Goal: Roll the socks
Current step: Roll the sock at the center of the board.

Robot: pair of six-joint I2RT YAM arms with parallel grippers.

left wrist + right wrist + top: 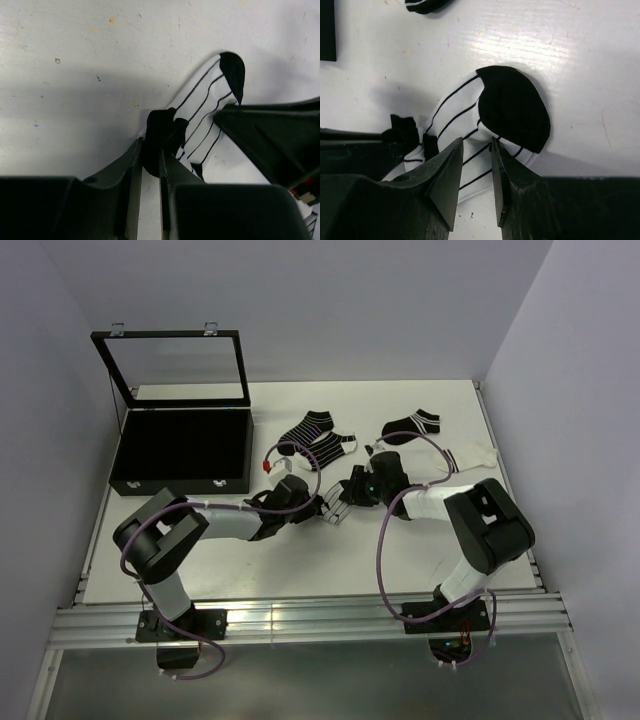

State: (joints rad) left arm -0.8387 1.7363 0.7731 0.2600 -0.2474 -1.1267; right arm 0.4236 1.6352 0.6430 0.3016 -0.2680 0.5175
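A white sock [200,112] with thin black stripes [337,512] lies on the table between my two grippers. My left gripper [151,156] is shut on its bunched black cuff [159,132]. Its black toe [512,107] is folded back over the white body [455,112]. My right gripper [473,145] stands just over that fold, slightly open, one fingertip on each side and the striped cloth running flat across the gap. In the top view the left gripper [318,508] and the right gripper [347,492] nearly meet over this sock.
Further back lie more socks: two black striped ones [316,436], a black one with white bands [410,425] and a white one [466,455]. A black case [180,445] with its glass lid raised stands at the back left.
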